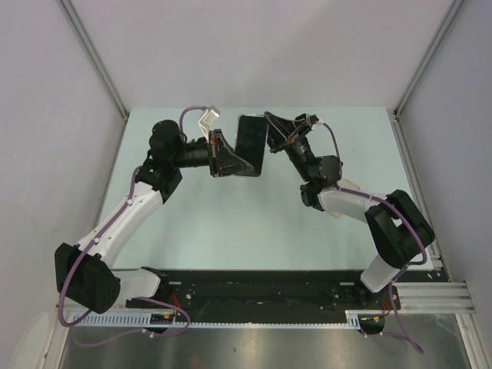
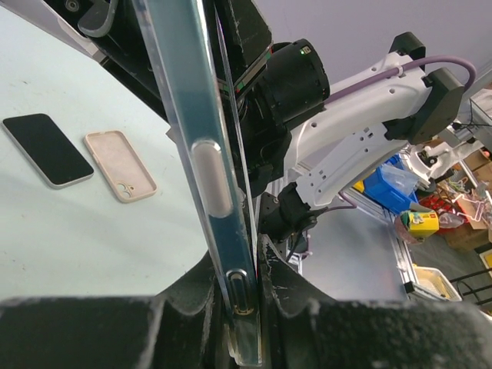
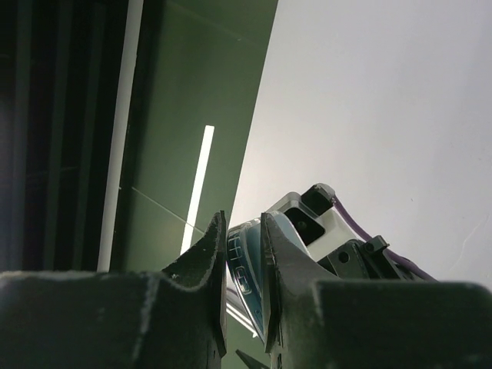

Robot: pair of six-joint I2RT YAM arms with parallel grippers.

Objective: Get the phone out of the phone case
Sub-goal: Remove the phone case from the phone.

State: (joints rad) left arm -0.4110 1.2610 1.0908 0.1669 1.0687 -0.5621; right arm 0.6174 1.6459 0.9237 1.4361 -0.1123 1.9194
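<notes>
A dark phone in a clear case [image 1: 250,144] is held up above the pale green table [image 1: 231,223], between both grippers. My left gripper [image 1: 231,160] is shut on its lower left end. In the left wrist view the case [image 2: 201,138] shows edge-on, pinched between the jaws of the left gripper [image 2: 247,307]. My right gripper [image 1: 270,132] is shut on the upper right edge. In the right wrist view the bluish clear case edge [image 3: 247,261] sits between the fingers of the right gripper [image 3: 244,277]. That camera looks upward.
A second phone with a black screen [image 2: 48,150] and an empty beige case [image 2: 119,165] lie flat on the table beyond the held phone. The right arm [image 2: 346,146] is close behind the held phone. Grey walls enclose the table's sides and back.
</notes>
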